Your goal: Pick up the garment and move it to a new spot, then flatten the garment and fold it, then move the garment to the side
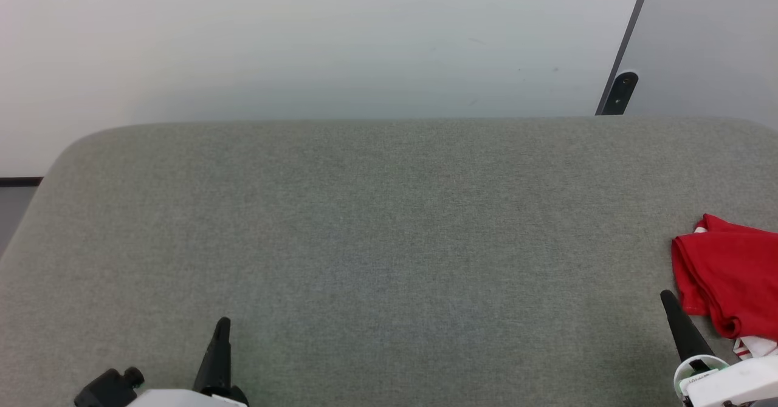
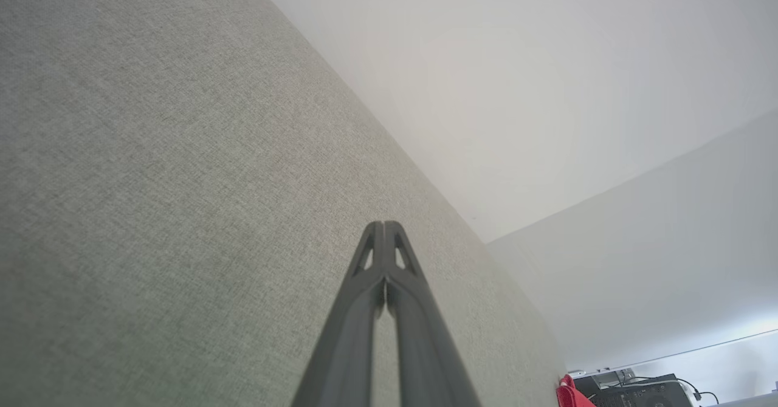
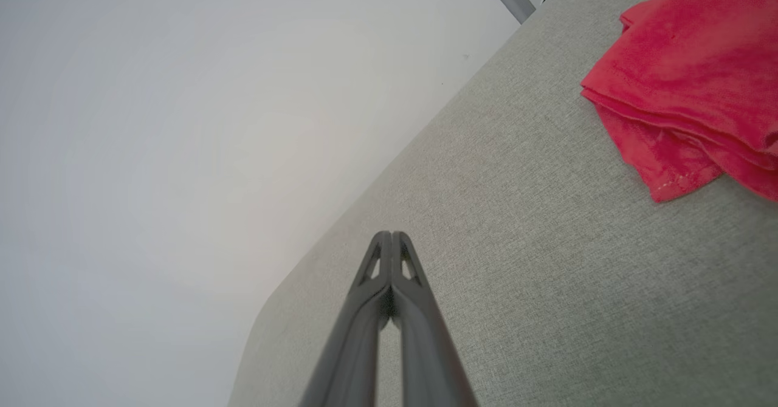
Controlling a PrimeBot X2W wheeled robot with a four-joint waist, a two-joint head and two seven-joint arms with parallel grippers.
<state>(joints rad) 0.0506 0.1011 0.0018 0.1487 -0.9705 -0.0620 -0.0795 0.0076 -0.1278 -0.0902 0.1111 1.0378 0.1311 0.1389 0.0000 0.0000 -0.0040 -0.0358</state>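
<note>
Red garment (image 1: 729, 273) lying in stacked layers at right edge of grey cushion (image 1: 389, 243). Left gripper (image 1: 222, 325), near left, and right gripper (image 1: 667, 297), just beside it: both pinched closed, empty. Likely folded and set aside already; little left.

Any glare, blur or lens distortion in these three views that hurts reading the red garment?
Head view: soft even light, no glare, garment sharp but cut by the right edge. Left wrist view: wall washed out pale, wide-angle slant, left gripper blurred. Right wrist view: garment slightly soft and pinkish, weave of the grey fabric surface crisp beside the right gripper.
</note>
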